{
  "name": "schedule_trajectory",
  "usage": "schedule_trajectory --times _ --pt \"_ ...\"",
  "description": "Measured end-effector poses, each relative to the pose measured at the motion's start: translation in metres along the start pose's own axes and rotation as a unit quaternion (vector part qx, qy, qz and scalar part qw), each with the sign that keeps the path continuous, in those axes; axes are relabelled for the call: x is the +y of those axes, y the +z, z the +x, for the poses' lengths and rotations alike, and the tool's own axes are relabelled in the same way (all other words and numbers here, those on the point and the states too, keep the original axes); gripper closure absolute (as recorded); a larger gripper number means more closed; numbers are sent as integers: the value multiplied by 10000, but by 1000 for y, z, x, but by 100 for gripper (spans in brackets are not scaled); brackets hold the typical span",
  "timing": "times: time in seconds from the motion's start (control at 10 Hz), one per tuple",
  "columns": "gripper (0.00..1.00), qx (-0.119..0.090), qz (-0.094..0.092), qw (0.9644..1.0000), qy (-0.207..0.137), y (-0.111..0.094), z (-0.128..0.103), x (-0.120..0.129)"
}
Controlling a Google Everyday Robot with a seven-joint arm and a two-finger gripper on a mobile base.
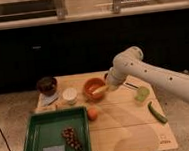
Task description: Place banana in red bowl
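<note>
The pale-yellow banana (100,90) hangs from my gripper (109,85) and reaches over the right rim of the orange-red bowl (91,84), which stands at the back middle of the wooden table (128,132). My white arm comes in from the right, and the gripper is at the bowl's right edge, shut on the banana's right end. The banana's left tip is over the bowl's inside. I cannot tell whether it touches the bowl.
A dark maroon bowl (46,84) and a small white cup (69,95) stand left of the red bowl. An orange fruit (93,113) lies in front of it. A green tray (36,141) holding dark grapes (72,138) fills the front left. A green vegetable (157,112) lies at the right.
</note>
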Motion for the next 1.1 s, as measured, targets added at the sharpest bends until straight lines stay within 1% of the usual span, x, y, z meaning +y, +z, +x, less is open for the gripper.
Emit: schedule_trajectory --times 0.1,0.4,1.1 --pt "98 -30 26 10000 -24 2 1 -5" --pt "98 -152 94 9998 -105 12 -11 -22" --pt "98 -343 207 9988 -275 27 -22 -42"
